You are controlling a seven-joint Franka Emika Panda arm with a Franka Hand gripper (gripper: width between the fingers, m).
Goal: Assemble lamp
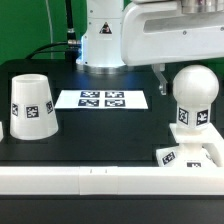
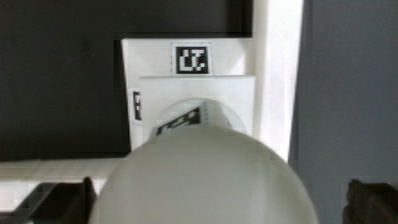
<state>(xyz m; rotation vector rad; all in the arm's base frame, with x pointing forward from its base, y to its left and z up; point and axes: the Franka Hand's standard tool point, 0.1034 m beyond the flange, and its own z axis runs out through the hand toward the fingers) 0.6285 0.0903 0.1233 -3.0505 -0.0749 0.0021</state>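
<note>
The white ball-shaped bulb (image 1: 192, 88) stands upright with its tagged neck on the flat square base (image 1: 170, 157) at the exterior view's right. My gripper (image 1: 190, 78) is open and straddles the bulb's ball; one dark finger (image 1: 160, 76) shows on each side of it. In the wrist view the bulb (image 2: 199, 175) fills the foreground between my gripper's (image 2: 217, 205) fingers (image 2: 59, 205), with a gap on at least one side. The base (image 2: 192, 85) with its tag lies beyond it. The cone-shaped shade (image 1: 31, 105) stands at the exterior view's left.
The marker board (image 1: 101, 99) lies on the black table at mid back. A white rail (image 1: 100, 181) runs along the front edge. The robot's white base (image 1: 100, 45) stands behind.
</note>
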